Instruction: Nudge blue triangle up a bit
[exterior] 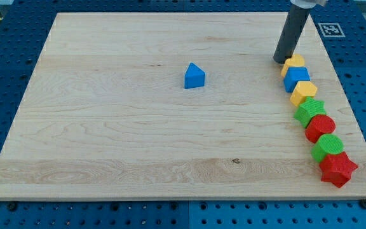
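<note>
The blue triangle (194, 76) lies alone near the middle of the wooden board (107, 127), a little toward the view's top. My tip (281, 60) rests on the board at the view's upper right, far to the right of the blue triangle. It stands just left of the top yellow block (293, 62), touching or nearly touching it.
A slanted line of blocks runs down the right side: the yellow block, a blue block (296, 79), a yellow block (304, 93), a green block (310, 112), a red block (320, 128), a green block (329, 147), a red star (337, 168). The board's edge is close to their right.
</note>
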Robot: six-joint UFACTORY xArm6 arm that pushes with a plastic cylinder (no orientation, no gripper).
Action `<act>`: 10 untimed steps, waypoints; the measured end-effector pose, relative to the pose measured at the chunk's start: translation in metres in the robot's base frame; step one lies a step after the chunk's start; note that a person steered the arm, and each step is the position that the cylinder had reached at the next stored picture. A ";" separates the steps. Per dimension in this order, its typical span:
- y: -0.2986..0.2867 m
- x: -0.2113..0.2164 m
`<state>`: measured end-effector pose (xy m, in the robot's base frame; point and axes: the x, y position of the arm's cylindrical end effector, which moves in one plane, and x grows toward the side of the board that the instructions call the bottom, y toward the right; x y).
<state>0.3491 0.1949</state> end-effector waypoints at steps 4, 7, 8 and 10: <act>-0.073 0.001; -0.089 0.065; -0.116 0.081; -0.198 0.083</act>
<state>0.4319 -0.0028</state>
